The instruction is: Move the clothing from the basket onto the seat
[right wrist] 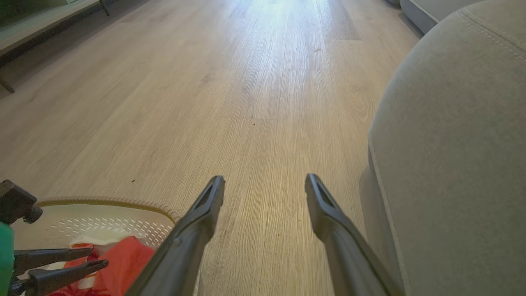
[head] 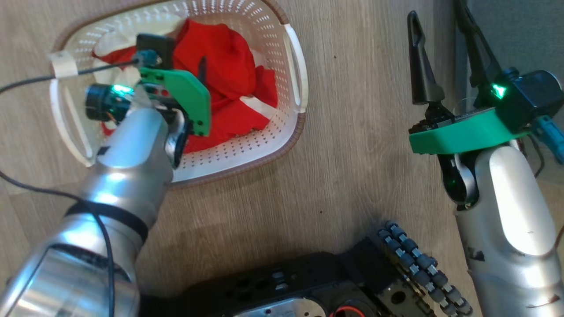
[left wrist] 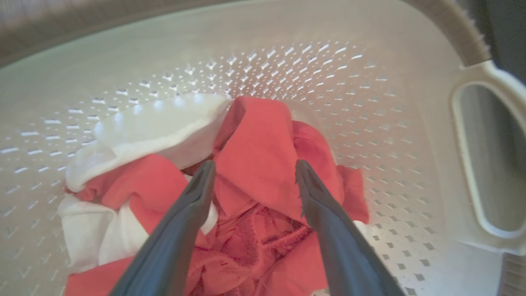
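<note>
Two tools stand spread and empty, and the coming move turns on the left one. The left tool is down inside the basket, with the clothing directly ahead of and beneath its fingers. A raised red fold sits squarely between the two tips. That fold's ridge runs roughly along the line of the fingers, so closing the tool should pinch across it rather than slide along it. Whether the tips already press into the fabric I cannot tell. The right tool is the farther one. It hangs over the wood floor, well apart from the basket and just beside the rounded, seamed corner of the grey seat. All the clothing is in the basket, none of it on the seat, which lies to the robot's right. The left wrist view gives the fold between the tips and a white piece heaped to one side. In the head view the green mount and wrist cover most of that meeting point. The right wrist view adds how near the seat lies.
</note>
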You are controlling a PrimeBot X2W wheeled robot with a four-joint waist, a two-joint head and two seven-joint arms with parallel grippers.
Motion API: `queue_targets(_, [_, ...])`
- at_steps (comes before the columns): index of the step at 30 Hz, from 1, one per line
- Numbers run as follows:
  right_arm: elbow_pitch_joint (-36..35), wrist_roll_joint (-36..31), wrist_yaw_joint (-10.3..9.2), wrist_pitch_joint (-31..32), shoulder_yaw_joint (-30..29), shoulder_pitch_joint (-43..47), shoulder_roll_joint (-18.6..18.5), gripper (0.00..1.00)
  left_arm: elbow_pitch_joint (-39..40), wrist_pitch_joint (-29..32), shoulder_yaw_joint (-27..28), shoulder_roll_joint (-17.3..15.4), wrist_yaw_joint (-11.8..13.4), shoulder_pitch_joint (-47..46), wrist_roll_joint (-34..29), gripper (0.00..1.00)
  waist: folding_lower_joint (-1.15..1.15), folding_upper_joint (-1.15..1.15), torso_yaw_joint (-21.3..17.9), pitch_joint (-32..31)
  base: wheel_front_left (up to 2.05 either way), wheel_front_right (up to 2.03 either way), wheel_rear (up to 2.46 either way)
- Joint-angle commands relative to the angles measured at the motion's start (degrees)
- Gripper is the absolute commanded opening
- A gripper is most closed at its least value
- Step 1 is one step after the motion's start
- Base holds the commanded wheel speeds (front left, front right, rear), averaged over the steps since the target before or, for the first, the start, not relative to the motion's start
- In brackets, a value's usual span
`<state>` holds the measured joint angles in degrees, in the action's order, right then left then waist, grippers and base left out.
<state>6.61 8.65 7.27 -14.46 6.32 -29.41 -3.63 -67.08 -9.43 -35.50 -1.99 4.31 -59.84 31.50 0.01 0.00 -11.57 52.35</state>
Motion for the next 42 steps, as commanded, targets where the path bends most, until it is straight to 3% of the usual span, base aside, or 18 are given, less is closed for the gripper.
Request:
queue_targets(1, [-1.9, 0.4, 0.22, -0.5, 1.1, 2.4, 0.7, 1.0, 0.0, -0.5, 0.3, -1.1, 0.5, -0.2, -0.5, 1.0, -0.01, 0.0, -0.3, 0.7, 0.0, 0.0, 0.0])
queue_targets(14, [-4.2, 3.0, 0.22, -0.5, 1.1, 3.3, 0.7, 1.0, -5.8, 0.3, -3.6, -2.1, 1.9, -4.5, -3.9, 1.0, -0.01, 0.0, -2.2, 5.4, 0.0, 0.0, 0.0])
queue_targets(16, [-4.2, 3.4, 0.22, -0.5, 0.9, 3.5, 0.7, 1.0, -6.0, -0.5, -4.0, -2.1, 1.8, -4.6, -4.1, 0.0, -0.01, 0.0, -2.4, 5.4, 0.0, 0.0, 0.0])
queue_targets(22, [-3.5, 3.6, 0.22, -0.5, -1.1, 4.3, 0.7, 1.0, -5.4, -3.5, -4.0, -1.4, 0.0, -3.7, -2.9, 0.0, -0.01, 0.0, -0.7, 2.3, 0.0, 0.0, 0.0])
queue_targets(28, [-2.3, 1.8, 0.22, -0.5, -3.1, 6.4, 0.8, 1.0, 1.4, -5.5, -1.1, -1.0, -2.2, 0.6, 0.4, 0.0, -0.01, 0.0, 3.7, -5.6, 0.0, 0.0, 0.0])
queue_targets(42, [1.8, 1.2, 0.22, -0.5, -3.5, 13.0, -0.7, 1.0, 27.2, -5.6, 12.2, -5.9, -1.0, 24.2, -3.4, 0.0, -0.01, 0.0, 11.5, -27.8, 0.0, 0.0, 0.0])
